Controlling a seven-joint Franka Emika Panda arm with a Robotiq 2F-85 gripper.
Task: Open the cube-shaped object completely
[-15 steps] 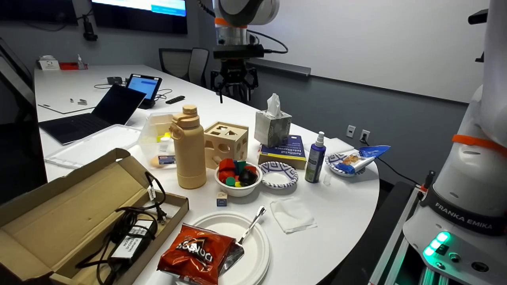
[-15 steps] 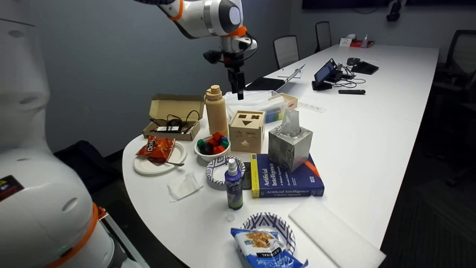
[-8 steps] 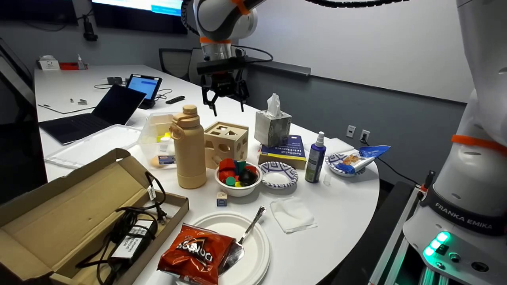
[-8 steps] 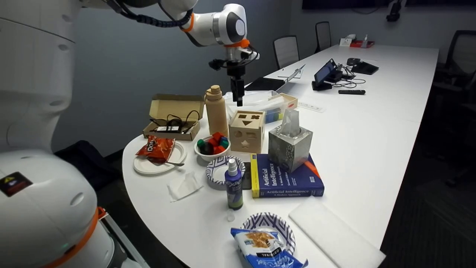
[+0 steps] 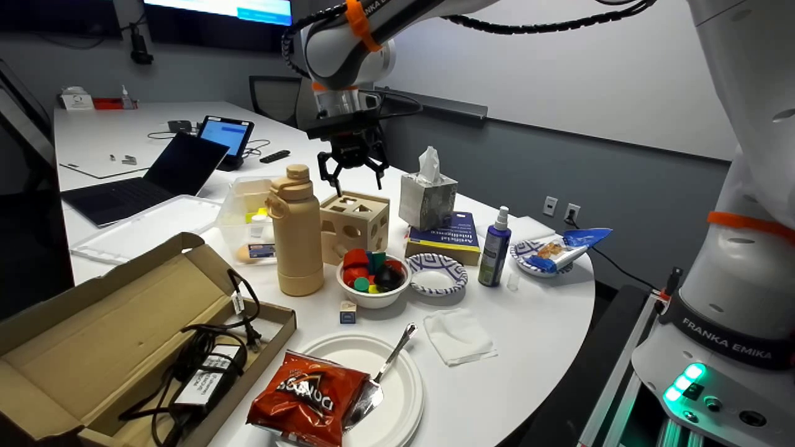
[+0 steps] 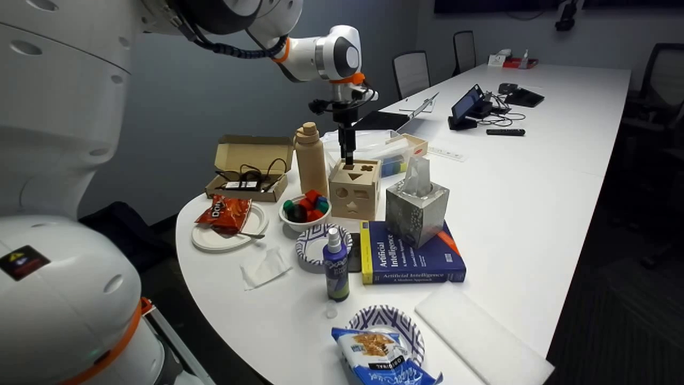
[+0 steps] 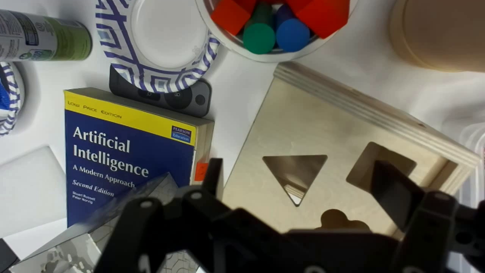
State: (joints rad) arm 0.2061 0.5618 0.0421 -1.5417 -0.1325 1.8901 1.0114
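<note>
Spanning much of both exterior views, the white worktop (image 5: 528,335) carries the items below. Over it reaches the robot arm (image 6: 304,59). A cardboard box (image 5: 105,335) lies open, flap raised. A tan bottle (image 5: 299,248) stands upright; a blue textbook (image 6: 414,262) lies flat. The gripper (image 5: 359,190) hangs over the cube box (image 6: 352,184), its two fingers (image 7: 394,193) pointing down and spread well apart. The cube box — light wood, level on the worktop — stands near the bottle, its lid (image 7: 326,185) on. In the wrist view one finger overlaps the lid's square hole (image 7: 363,167) and the other appears at the lid's edge; contact with the wood cannot be determined. On the textbook rests a tissue box (image 6: 414,214), the cube box appearing between it and the bottle in both exterior views. A white bowl (image 5: 376,302), just beside the cube box, holds coloured blocks (image 5: 356,259). Smallest item noted: a wooden block (image 5: 348,313) with a blue face, near the bowl.
</note>
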